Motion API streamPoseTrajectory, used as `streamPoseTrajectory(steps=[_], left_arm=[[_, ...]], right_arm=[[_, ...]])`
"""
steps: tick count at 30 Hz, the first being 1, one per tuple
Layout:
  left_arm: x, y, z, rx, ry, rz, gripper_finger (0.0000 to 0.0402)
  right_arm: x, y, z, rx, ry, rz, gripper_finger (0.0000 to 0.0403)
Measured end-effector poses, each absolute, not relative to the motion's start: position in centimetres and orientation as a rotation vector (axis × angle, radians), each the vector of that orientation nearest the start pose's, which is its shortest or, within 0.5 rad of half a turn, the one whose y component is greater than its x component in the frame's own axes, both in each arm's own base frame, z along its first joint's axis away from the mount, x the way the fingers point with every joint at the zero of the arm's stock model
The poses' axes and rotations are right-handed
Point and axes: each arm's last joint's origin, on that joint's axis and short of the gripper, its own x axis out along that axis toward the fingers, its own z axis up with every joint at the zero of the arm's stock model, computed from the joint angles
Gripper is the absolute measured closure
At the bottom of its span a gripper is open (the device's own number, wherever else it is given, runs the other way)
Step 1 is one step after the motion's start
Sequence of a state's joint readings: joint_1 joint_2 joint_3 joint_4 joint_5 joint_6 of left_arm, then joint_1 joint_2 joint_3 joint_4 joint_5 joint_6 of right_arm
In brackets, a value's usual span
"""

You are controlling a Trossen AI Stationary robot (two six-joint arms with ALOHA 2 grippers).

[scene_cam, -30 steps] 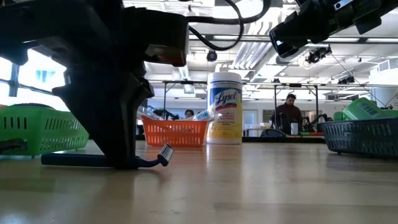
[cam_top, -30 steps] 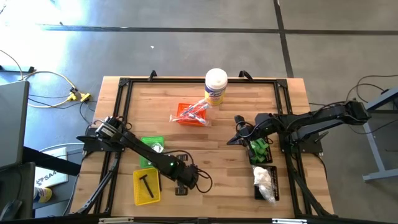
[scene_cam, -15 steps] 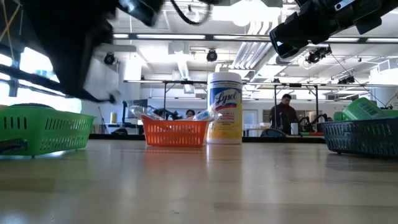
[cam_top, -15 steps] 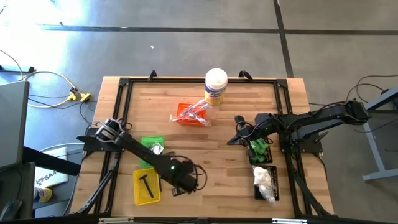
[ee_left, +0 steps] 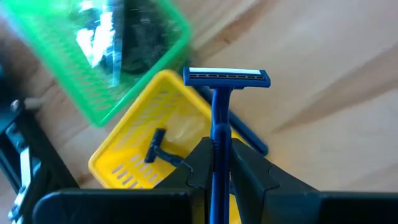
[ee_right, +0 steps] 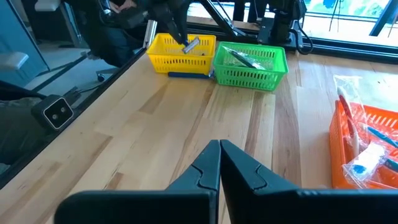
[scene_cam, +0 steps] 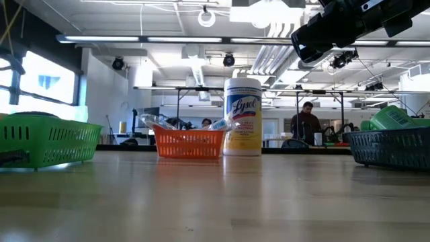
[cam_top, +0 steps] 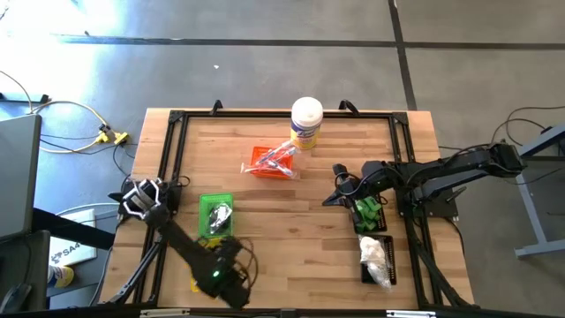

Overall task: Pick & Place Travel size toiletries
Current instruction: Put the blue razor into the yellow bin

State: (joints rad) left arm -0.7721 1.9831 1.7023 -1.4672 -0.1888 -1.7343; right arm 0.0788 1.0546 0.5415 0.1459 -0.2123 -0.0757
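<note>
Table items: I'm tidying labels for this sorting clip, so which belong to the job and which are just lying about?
Job:
- blue razor, held by left gripper
- black razor in yellow tray
- green bottles
- fluffy white bags

Lying about:
- wipes canister

- The low view is lit by ceiling lights [scene_cam: 269, 10] glaring white overhead, with daylight entering through a window [scene_cam: 40, 81] at the side.
- The table top [scene_cam: 215, 202] nearest that camera is rendered soft and out of focus.
- In the left wrist view, the green tray [ee_left: 118, 56] is smeared by blur, while the blue razor [ee_left: 225, 78] is shown sharp.
- The high view is evenly lit, with soft shadows.
</note>
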Motion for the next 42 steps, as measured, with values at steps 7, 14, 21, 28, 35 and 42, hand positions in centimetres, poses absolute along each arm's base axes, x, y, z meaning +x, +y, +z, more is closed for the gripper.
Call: streamPoseTrajectory(steps=[7,14,21,28,35,42], left_arm=[[22.0,-27.4,23.4,-0.597,1.147,1.061,0.0365],[19.8,-28.3,21.0,-0.625,1.103,1.093,0.0365],[19.9,-28.1,20.0,-0.602,1.115,1.062,0.0364],[20.0,-28.1,20.0,-0.586,1.125,1.045,0.0362],[20.0,-28.1,20.0,-0.567,1.135,1.032,0.0319],[20.2,-27.8,20.1,-0.560,1.135,1.046,0.0258]], right_arm=[[22.1,2.4,23.1,-0.050,0.356,0.302,0.0400],[22.1,2.4,23.1,-0.050,0.353,0.301,0.0400],[22.1,2.4,23.1,-0.050,0.349,0.301,0.0400],[22.1,2.4,23.1,-0.050,0.349,0.301,0.0400],[22.1,2.4,23.1,-0.051,0.349,0.301,0.0400],[22.1,2.4,23.1,-0.051,0.349,0.301,0.0400]])
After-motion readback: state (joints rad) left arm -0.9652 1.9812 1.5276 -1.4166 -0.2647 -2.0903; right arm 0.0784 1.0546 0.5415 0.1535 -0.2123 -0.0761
